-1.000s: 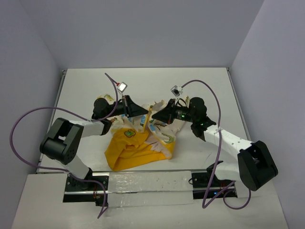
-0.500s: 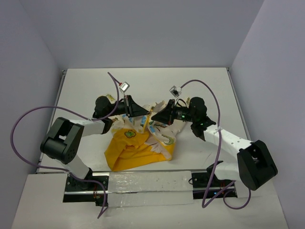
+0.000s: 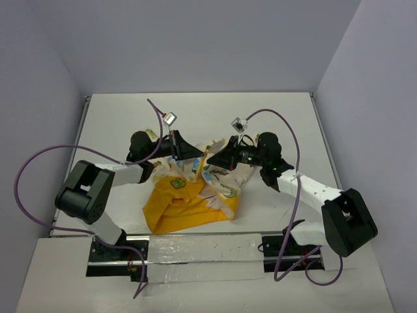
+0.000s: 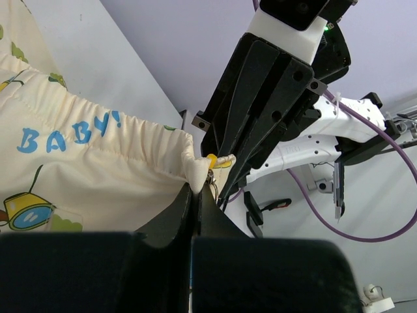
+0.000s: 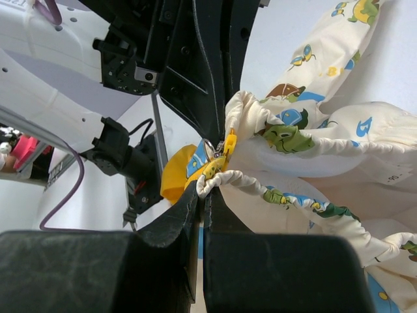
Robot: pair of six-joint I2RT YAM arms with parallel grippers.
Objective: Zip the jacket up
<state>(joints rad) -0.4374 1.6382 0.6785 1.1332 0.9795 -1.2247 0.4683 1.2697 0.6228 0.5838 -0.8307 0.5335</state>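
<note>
The jacket (image 3: pixel 189 199) lies crumpled at the table's middle, with yellow-orange lining, a green patch and cream animal-print fabric. My left gripper (image 3: pixel 201 155) is shut on the elastic hem corner of one cream front panel (image 4: pixel 98 156), just beside the yellow zipper end and its metal pull (image 4: pixel 212 171). My right gripper (image 3: pixel 212 158) is shut on the gathered hem corner of the other panel (image 5: pixel 293 140), right below the same yellow zipper piece (image 5: pixel 229 145). The two grippers meet tip to tip above the jacket, holding both hem corners raised and together.
The white table (image 3: pixel 195 117) is walled in on the left, back and right. Purple cables loop from both arms. A taped white strip (image 3: pixel 202 251) runs along the near edge between the arm bases.
The left gripper barely moved over the last second; the two hem corners stay pinched together. The right arm barely moved.
</note>
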